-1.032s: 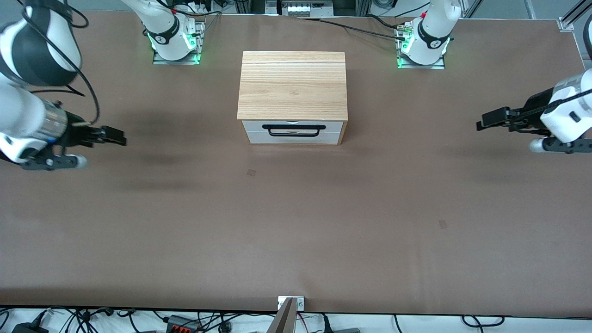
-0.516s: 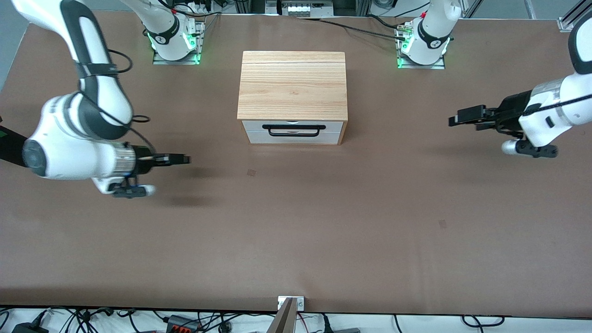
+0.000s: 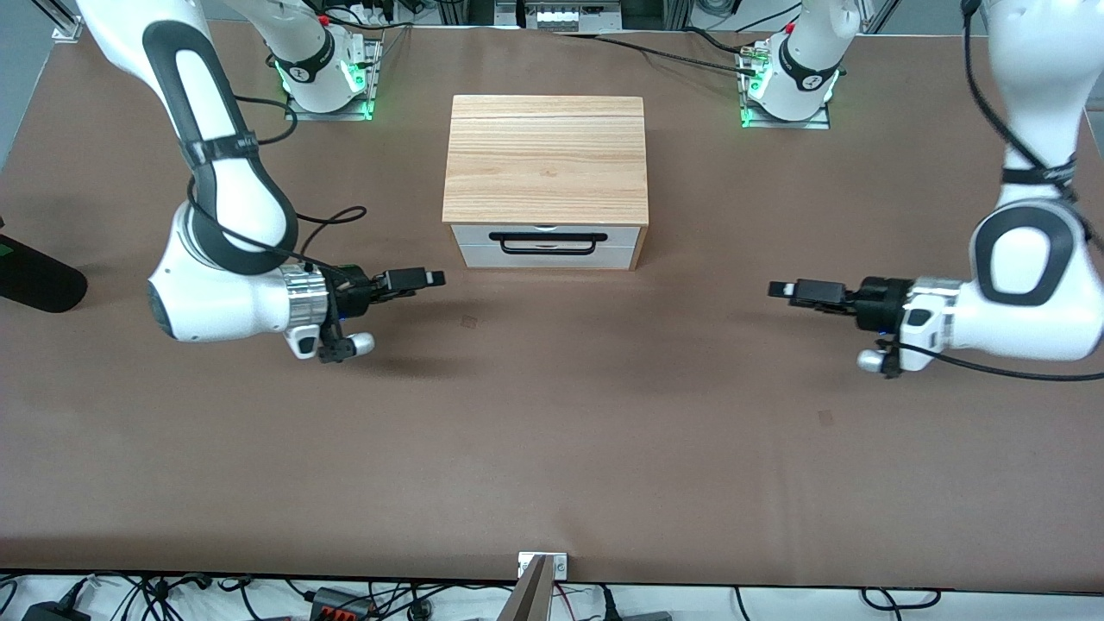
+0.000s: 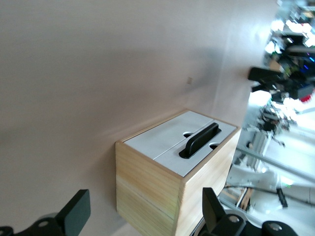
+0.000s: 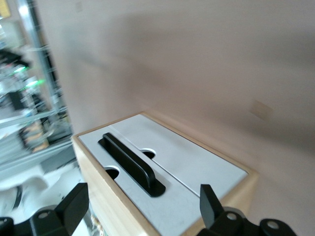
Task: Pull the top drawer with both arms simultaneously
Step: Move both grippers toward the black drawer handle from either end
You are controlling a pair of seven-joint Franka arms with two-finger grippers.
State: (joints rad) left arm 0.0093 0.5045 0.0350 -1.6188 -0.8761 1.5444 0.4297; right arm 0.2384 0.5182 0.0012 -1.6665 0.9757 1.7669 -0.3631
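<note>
A wide brown table carries a small cabinet with a light-wood top and two white drawer fronts, standing midway between the two arm bases. The right arm's base plate is bolted down beside the cabinet toward that arm's end, the left arm's base plate beside it toward the other. Two small dark patches mark the tabletop nearer the front camera than the cabinet.

We see the cabinet's white drawer fronts and the black bar handle. Our right gripper's fingers stand wide apart, clear of it.
</note>
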